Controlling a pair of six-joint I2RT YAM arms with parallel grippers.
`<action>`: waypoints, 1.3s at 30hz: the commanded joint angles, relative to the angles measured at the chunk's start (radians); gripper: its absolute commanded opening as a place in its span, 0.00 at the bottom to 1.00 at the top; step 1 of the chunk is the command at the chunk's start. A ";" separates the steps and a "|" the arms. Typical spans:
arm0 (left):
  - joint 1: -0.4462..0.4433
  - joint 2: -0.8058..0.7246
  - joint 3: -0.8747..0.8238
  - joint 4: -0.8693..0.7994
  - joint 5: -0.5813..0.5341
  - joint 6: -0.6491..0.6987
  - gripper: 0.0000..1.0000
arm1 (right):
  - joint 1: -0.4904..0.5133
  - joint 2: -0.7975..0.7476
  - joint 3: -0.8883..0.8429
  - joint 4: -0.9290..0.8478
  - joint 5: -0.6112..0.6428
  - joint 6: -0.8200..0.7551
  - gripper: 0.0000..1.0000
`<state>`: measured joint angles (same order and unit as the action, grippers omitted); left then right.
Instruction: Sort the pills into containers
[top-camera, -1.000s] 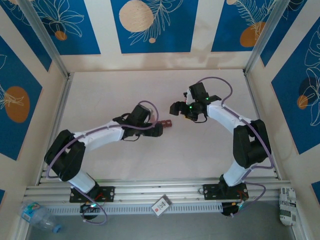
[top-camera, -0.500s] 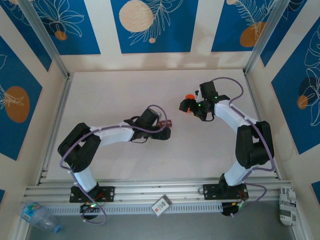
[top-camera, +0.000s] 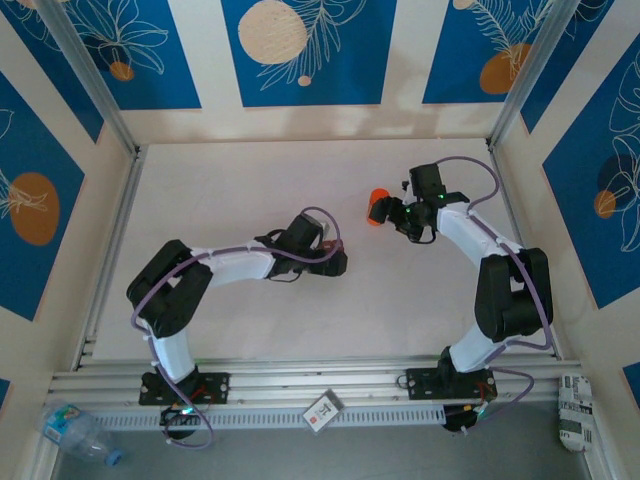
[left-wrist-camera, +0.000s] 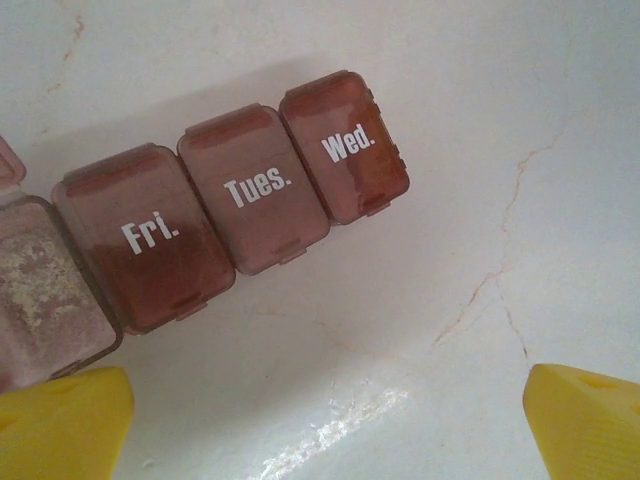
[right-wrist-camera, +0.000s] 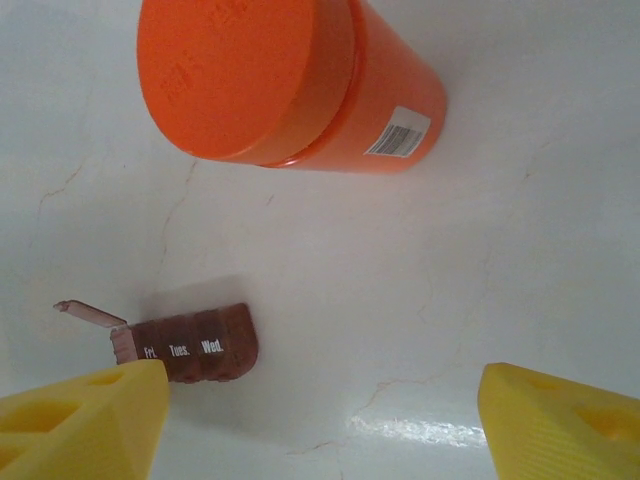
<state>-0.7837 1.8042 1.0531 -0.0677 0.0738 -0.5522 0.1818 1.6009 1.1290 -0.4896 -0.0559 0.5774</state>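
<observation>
The containers (left-wrist-camera: 230, 215) are a reddish-brown strip lying on the white table, with shut lids marked Fri., Tues. and Wed. The end compartment (left-wrist-camera: 40, 290) at the left stands open. My left gripper (left-wrist-camera: 325, 425) hovers just in front of the strip, open, with bare table between its yellow fingertips (left-wrist-camera: 60, 420). In the top view the left gripper (top-camera: 338, 262) sits right beside the strip (top-camera: 331, 245). My right gripper (right-wrist-camera: 320, 420) is open too, and the containers (right-wrist-camera: 190, 345) lie by its left fingertip. The pills are out of view.
An orange bottle (right-wrist-camera: 290, 80) with an orange cap and a barcode label lies beyond the right gripper's fingertips, not between them. From above, the bottle (top-camera: 378, 207) lies at the right gripper (top-camera: 390, 212). Aluminium rails and blue patterned walls border the table.
The left arm has reached further right along the table to the strip. The right gripper has drawn back to the right, uncovering the orange bottle at its tip.
</observation>
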 joint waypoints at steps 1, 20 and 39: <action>0.010 0.007 0.028 -0.018 -0.019 0.039 1.00 | -0.008 0.007 0.015 -0.034 -0.051 -0.021 0.82; 0.065 0.041 0.080 -0.041 0.043 0.111 1.00 | -0.022 -0.058 -0.016 -0.006 -0.087 -0.033 0.83; 0.148 -0.161 0.012 0.033 0.187 0.079 1.00 | 0.022 0.190 0.438 -0.314 0.136 -0.142 0.86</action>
<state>-0.6796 1.6867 1.0744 -0.0662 0.2329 -0.4538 0.1825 1.7412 1.4944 -0.6930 0.0219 0.4843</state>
